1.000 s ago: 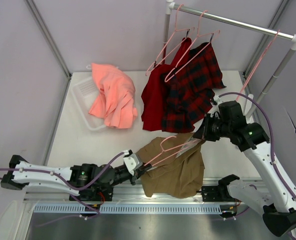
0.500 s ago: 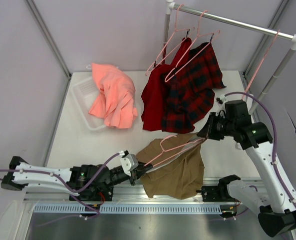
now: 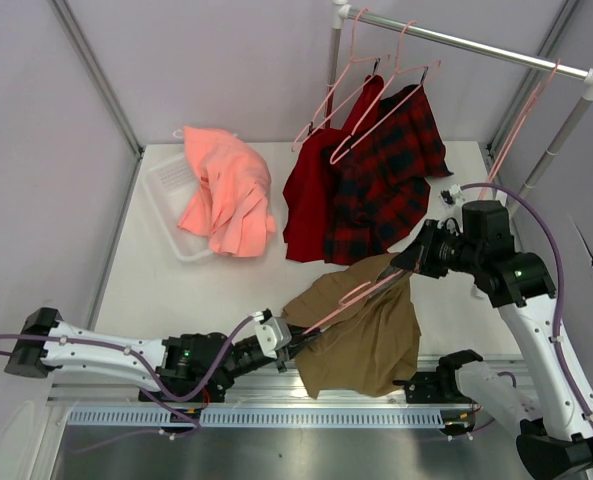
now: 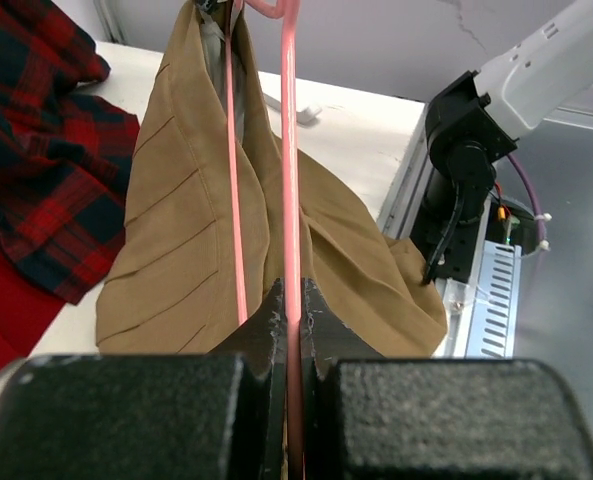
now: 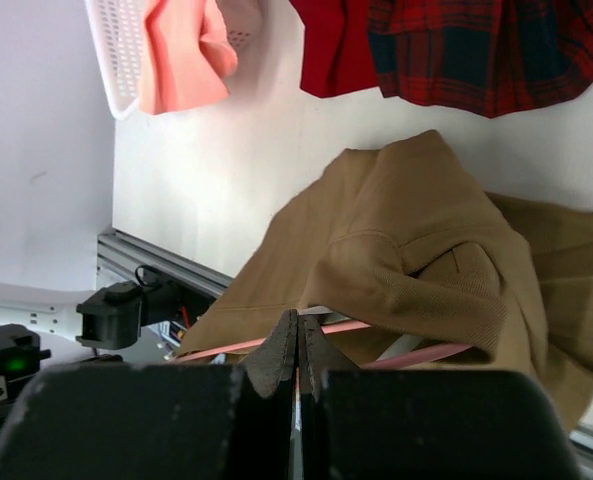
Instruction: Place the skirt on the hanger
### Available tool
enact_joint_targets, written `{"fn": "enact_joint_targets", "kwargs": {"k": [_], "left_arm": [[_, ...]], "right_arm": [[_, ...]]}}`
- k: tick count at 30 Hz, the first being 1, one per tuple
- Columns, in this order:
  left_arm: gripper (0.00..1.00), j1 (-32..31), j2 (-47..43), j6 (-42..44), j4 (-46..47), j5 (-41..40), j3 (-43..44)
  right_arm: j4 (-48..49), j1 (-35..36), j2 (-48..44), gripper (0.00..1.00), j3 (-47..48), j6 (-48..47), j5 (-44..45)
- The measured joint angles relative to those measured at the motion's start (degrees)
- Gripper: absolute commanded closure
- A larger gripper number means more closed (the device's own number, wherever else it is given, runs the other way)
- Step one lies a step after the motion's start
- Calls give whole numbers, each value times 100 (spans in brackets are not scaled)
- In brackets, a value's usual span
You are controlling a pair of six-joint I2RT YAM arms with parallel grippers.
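Mid-threading, I judge: my left fingers (image 4: 271, 322) pinch the hanger (image 4: 289, 150), my right fingers (image 5: 282, 358) pinch the skirt (image 5: 406, 230) at two o'clock; next, open my right fingers.

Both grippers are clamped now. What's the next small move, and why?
Probably open the right gripper at the hanger's far end. The left gripper clamps the hanger's near end, the wire beside it is bare, and the cloth bunches at the far end.
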Motion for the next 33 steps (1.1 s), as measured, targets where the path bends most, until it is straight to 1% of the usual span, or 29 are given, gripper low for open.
{"fn": "enact_joint_targets", "kwargs": {"k": [9, 10, 11, 13, 15, 16, 18, 20, 22, 23, 25, 29, 31, 33], "left_arm": [[100, 11, 337, 330, 732, -197, -11], [100, 17, 343, 354, 767, -199, -11], [100, 24, 350, 361, 796, -197, -11], [100, 37, 365, 374, 809, -201, -11], [100, 66, 374, 398, 778, -210, -11], [100, 83, 374, 402, 752, -210, -11], [100, 87, 367, 402, 704, -197, -11], [100, 87, 337, 402, 634, -184, -11], [100, 87, 247, 402, 643, -168, -11], [100, 87, 184, 402, 627, -166, -9], [100, 87, 111, 400, 544, -164, 11], [100, 87, 92, 348, -146, -184, 372], [100, 90, 94, 299, -599, -256, 721], [100, 133, 107, 212, -1213, -380, 1244]], "right_arm": [[391, 7, -256, 100, -144, 485, -243], [415, 7, -271, 95, -151, 511, -238], [431, 7, -273, 73, -151, 538, -236], [444, 15, -258, 52, -151, 584, -247], [361, 61, -210, 44, -111, 522, -260], [208, 92, -144, 27, -11, 483, -227], [4, 111, -4, 20, 243, 389, -155], [-280, 107, 192, 14, 688, 267, 72], [-446, 92, 402, 14, 1215, 111, 328], [-487, 92, 498, 10, 1447, 50, 426], [-579, 92, 752, 9, 2057, -105, 697], [-695, 92, 1130, 4, 3073, -439, 1412], [-715, 92, 1172, 1, 3289, -566, 1718], [-730, 90, 1141, 1, 3329, -660, 2033]]}}
